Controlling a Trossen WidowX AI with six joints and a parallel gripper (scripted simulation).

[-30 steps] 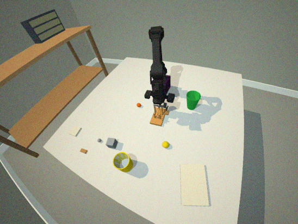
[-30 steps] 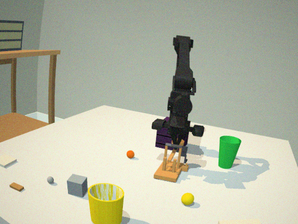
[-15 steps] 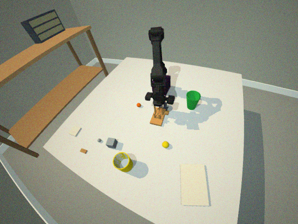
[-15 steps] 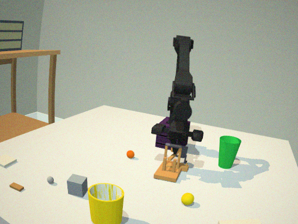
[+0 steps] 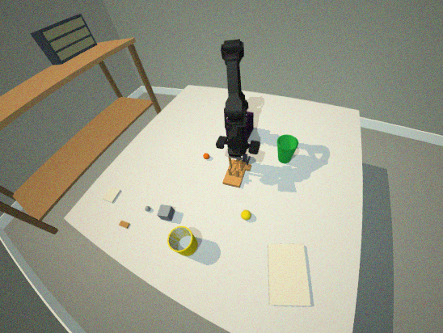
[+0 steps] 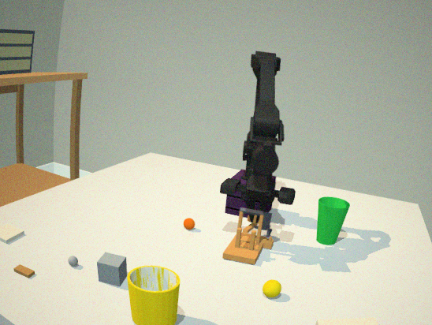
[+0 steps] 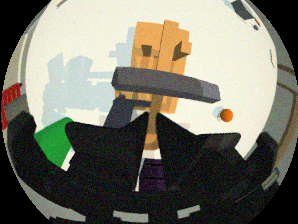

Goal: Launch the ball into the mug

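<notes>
The wooden catapult [image 5: 235, 174] stands mid-table, seen too in the exterior view [image 6: 248, 242] and the wrist view [image 7: 161, 50], with a grey bar across its top. I cannot see a ball on it. My gripper [image 5: 238, 158] points straight down at the catapult's back end [image 6: 254, 214]. Its fingers stand almost together with only a slim gap and hold nothing. An orange ball [image 5: 206, 156] lies left of the catapult. A yellow ball [image 5: 246, 214] and a small grey ball [image 5: 148, 208] lie nearer the front. The yellow mug [image 5: 183, 240] [image 6: 154, 293] stands upright at the front.
A green cup [image 5: 287, 148] stands right of the arm. A grey cube [image 5: 166, 212] sits by the grey ball. A purple block [image 6: 236, 193] is behind the catapult. A cream slab [image 5: 289, 275] lies front right, small flat blocks front left. A wooden shelf [image 5: 61, 133] stands left of the table.
</notes>
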